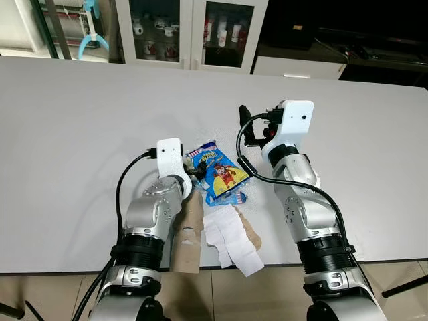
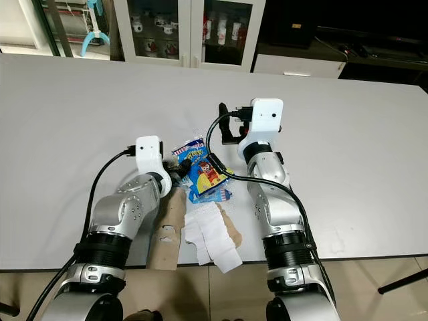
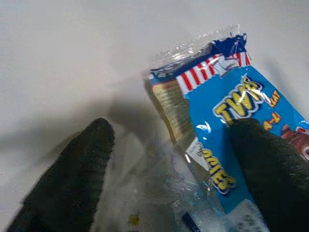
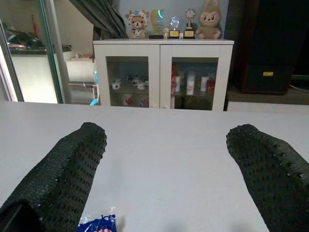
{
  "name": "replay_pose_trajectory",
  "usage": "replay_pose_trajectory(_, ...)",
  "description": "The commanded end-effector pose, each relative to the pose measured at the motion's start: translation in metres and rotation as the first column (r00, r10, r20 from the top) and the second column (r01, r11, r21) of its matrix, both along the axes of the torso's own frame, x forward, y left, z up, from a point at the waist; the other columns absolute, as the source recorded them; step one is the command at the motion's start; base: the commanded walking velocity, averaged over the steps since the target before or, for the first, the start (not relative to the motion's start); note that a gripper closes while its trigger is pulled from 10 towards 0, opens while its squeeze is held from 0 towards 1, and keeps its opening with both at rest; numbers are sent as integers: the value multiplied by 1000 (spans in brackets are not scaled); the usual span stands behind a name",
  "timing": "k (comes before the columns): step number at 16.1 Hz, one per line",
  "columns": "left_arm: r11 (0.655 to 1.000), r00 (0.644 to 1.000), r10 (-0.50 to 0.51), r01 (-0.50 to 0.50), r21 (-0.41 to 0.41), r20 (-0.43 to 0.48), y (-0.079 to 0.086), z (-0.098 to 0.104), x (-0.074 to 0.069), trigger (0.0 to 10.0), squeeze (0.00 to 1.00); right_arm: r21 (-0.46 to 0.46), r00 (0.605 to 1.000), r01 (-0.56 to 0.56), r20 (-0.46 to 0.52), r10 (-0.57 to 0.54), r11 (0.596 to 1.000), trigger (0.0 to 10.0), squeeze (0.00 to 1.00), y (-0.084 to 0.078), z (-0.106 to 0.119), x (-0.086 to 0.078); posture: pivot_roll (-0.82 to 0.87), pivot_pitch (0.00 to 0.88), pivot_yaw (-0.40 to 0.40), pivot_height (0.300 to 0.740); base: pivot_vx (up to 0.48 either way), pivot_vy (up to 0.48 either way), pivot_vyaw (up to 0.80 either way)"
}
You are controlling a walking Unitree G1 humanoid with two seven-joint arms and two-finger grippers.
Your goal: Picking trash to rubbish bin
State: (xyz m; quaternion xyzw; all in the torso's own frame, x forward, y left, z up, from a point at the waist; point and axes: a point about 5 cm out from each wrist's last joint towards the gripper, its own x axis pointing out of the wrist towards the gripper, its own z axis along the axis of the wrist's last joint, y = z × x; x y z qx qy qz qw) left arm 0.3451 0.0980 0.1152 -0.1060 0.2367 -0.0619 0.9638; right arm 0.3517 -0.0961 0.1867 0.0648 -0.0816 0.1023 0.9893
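A blue snack wrapper (image 1: 217, 172) lies on the white table (image 1: 80, 120) between my arms. My left gripper (image 1: 195, 172) is down at the wrapper's left edge and open. In the left wrist view one black finger (image 3: 270, 169) rests over the wrapper (image 3: 227, 111) and the other finger (image 3: 72, 174) is on clear plastic beside it. A crumpled white tissue (image 1: 231, 244) and a brown cardboard strip (image 1: 187, 234) lie near the table's front edge. My right gripper (image 1: 249, 130) hovers just beyond the wrapper, open and holding nothing, pointing toward the far side.
A second brown scrap (image 1: 253, 231) pokes out beside the tissue. Behind the table stands a white glass-door cabinet (image 1: 194, 30) with small items inside, and dark furniture (image 1: 348, 33) sits at the back right. The cardboard strip overhangs the table's front edge.
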Motion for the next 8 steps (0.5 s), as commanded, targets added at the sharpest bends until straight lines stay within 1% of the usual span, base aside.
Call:
replay_pose_trajectory(1, 998, 990, -55, 55, -7, -128, -10, -24, -11, 0, 0, 6, 1000, 12, 9, -12, 1000, 10000, 0, -4, 4, 0, -49, 81, -98, 740, 0, 0, 0)
replay_pose_trajectory(8, 998, 991, -61, 60, -8, -120, -8, -23, -8, 0, 0, 7, 1000, 10, 7, -10, 1000, 10000, 0, -2, 4, 0, -48, 80, -97, 740, 0, 0, 0)
